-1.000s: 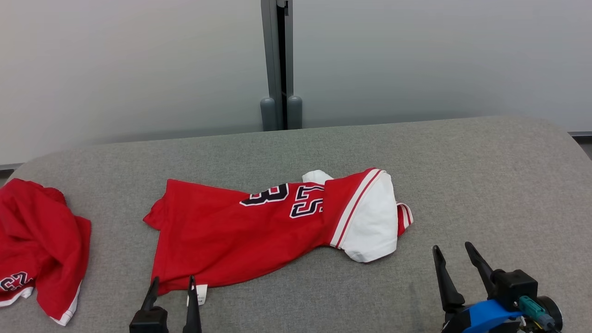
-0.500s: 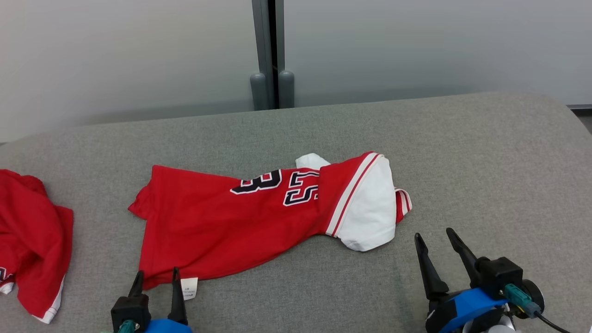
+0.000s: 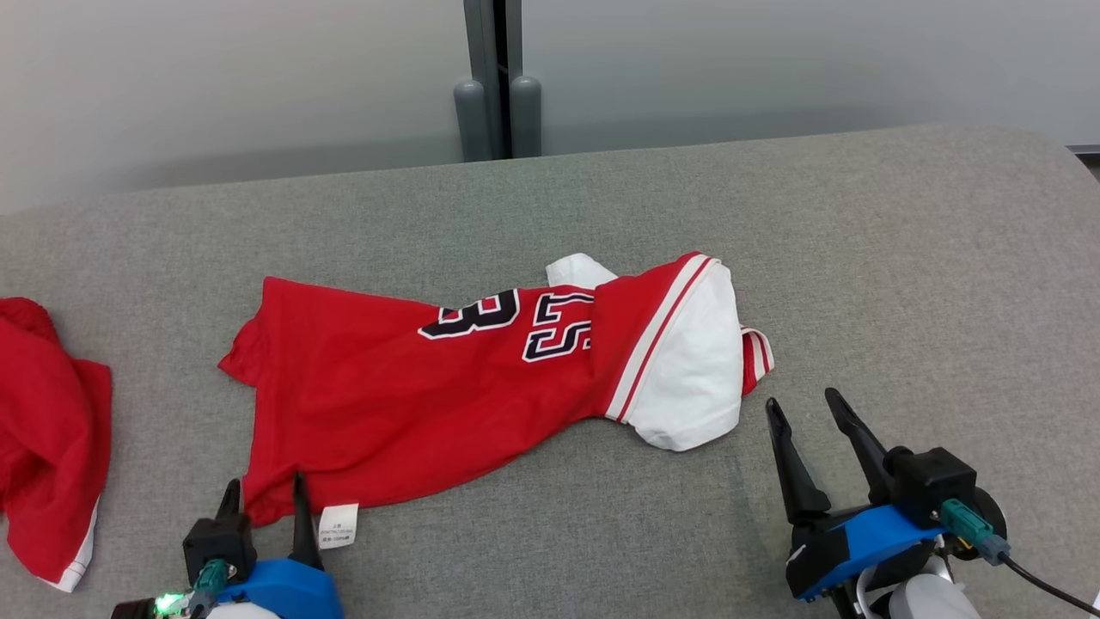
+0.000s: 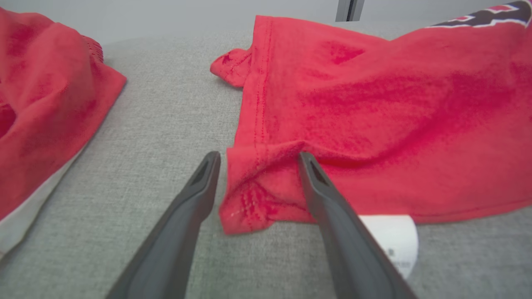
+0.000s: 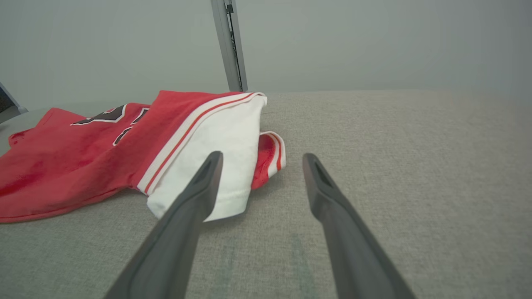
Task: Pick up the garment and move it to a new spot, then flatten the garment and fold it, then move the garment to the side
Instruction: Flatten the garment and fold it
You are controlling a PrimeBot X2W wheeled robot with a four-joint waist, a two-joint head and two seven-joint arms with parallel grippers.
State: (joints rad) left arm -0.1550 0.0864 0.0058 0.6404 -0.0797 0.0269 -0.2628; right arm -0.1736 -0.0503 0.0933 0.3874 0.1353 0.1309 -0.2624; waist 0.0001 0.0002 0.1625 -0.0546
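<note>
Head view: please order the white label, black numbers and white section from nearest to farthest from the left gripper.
1. White label, just right of the left gripper.
2. Black numbers, at the middle of the red garment.
3. White section, at its right end.

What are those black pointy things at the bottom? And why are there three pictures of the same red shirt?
Those black points are a robot's hands, called grippers. Each has two long fingers that can pinch. The big picture comes from a camera on the robot's head, looking down at a grey padded table. In it you see the left gripper and the right gripper. The other two pictures come from a camera on each wrist, looking along that hand's fingers. On the table lies a red jersey with a white part and dark numbers. A second red garment lies crumpled at the left. Nothing is held: both grippers are open. The jersey's near corner sits between the left gripper's fingers, not pinched.
</note>
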